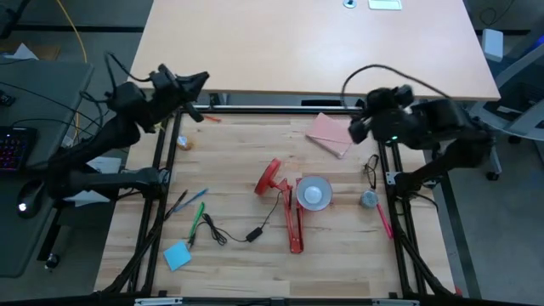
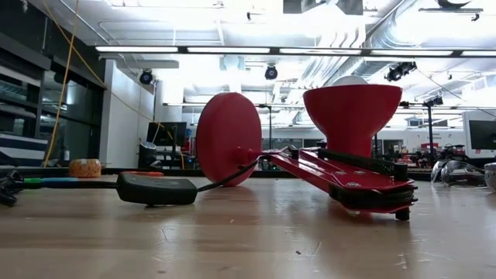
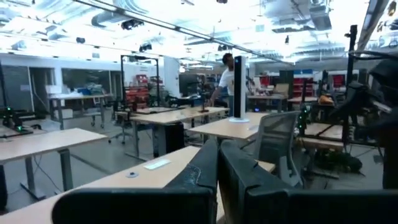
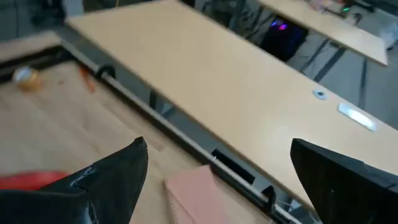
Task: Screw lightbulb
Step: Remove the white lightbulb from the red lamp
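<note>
While the red lamp (image 1: 289,204) lies on its side in the middle of the wooden table (image 1: 238,255), both arms are moving, up at the far edge, away from it. The lamp's round foot (image 1: 269,177) stands on edge, and its shade (image 1: 314,194) faces up, so from above we look into the white inside. The bulb (image 1: 313,196) sits inside the shade, at its middle; in the low view only its white top (image 2: 350,80) peeks over the red rim. I cannot tell how far in it is screwed. The left gripper (image 1: 201,81) hangs over the far left corner, well apart from the lamp, with its two fingers (image 3: 205,168) pressed together and nothing between them. The right gripper (image 1: 355,129) hangs over the far right side, near the pink pad (image 1: 330,133), with its fingers (image 4: 118,171) spread wide and nothing in them. The pink pad lies past the lamp, toward the far edge. A small grey round thing (image 1: 368,199) lies just to the right of the shade, and black glasses (image 1: 372,171) lie a bit beyond that. A black cord (image 1: 255,229) runs from the lamp toward the left, where a green pen (image 1: 197,219) and a blue note (image 1: 177,255) lie. A small orange thing (image 1: 184,143) sits near the left arm.
</note>
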